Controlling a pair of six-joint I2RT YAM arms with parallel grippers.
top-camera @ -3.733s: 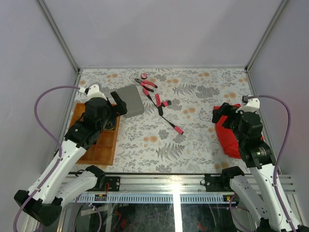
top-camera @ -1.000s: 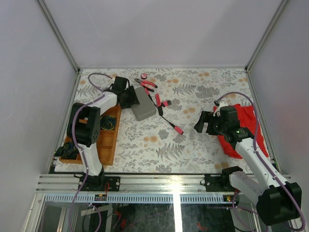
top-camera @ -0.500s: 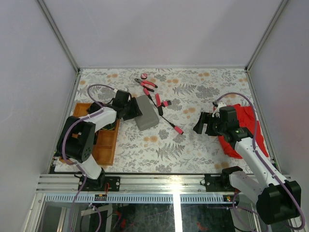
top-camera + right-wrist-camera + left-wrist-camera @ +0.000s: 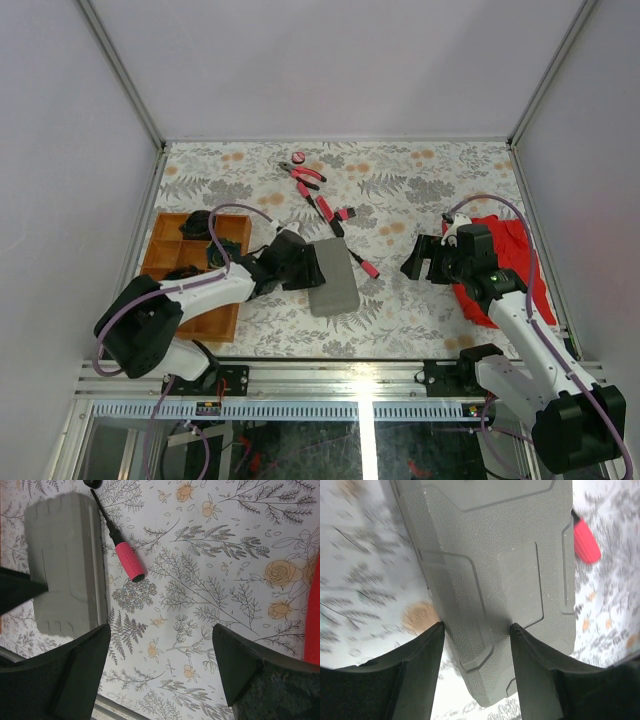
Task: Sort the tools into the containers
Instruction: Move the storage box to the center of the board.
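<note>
The left gripper (image 4: 476, 626) is closed down on the left side of the grey plastic case (image 4: 495, 555), with one finger against its left edge and the other on its textured lid. The case lies flat and shut on the floral table cover (image 4: 420, 180), near the middle. It is just right of the orange-brown wooden tray (image 4: 215, 315), and the left arm reaches low across the middle of the tray's right side to it.

A pink-handled screwdriver (image 4: 366, 266) lies just beside the case's right edge. Whether they touch is unclear.

Farther back sit two short pink bits (image 4: 340, 213), the pink-handled pliers (image 4: 306, 175) and a small round pink disc (image 4: 298, 157), all well apart from both containers.

The right gripper (image 4: 161, 627) hangs above bare table to the right of the screwdriver, with its fingers spread wide and nothing between them. The red cloth (image 4: 510, 235) lies just to its right.
</note>
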